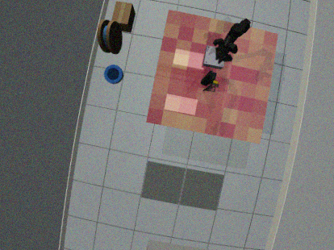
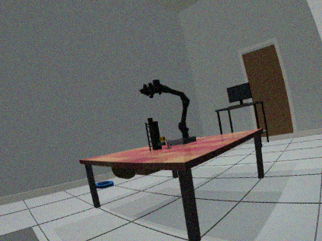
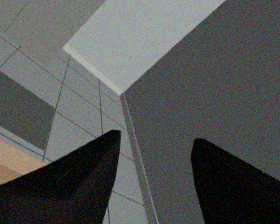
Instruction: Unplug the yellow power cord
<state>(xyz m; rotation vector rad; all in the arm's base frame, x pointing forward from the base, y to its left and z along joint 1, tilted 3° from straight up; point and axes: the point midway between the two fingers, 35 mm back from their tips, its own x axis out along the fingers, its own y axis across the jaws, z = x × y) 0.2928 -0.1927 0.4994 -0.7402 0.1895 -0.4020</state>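
Note:
A tall black upright block (image 1: 208, 78) (image 2: 155, 135) stands on the table, with a small yellow part (image 1: 215, 81) (image 2: 162, 139) close at its side near the table top. These look like the strip and the yellow plug; whether the plug sits in a socket cannot be told, and the cord is hardly visible. My gripper (image 1: 225, 59) (image 2: 145, 92) (image 3: 156, 143) is partly open and empty, high above the table. It is well clear of the block and the yellow part, which the wrist view does not show.
The arm's grey base plate (image 1: 208, 61) (image 2: 176, 142) is on the patchwork table (image 1: 242, 121) (image 2: 218, 146) near the block. A thin dark rack-like piece (image 1: 210, 88) (image 2: 148, 137) stands beside the block. A spool (image 1: 115, 39), a cardboard box (image 1: 122, 12) and a blue ring (image 1: 106, 78) (image 2: 105, 184) are off the table.

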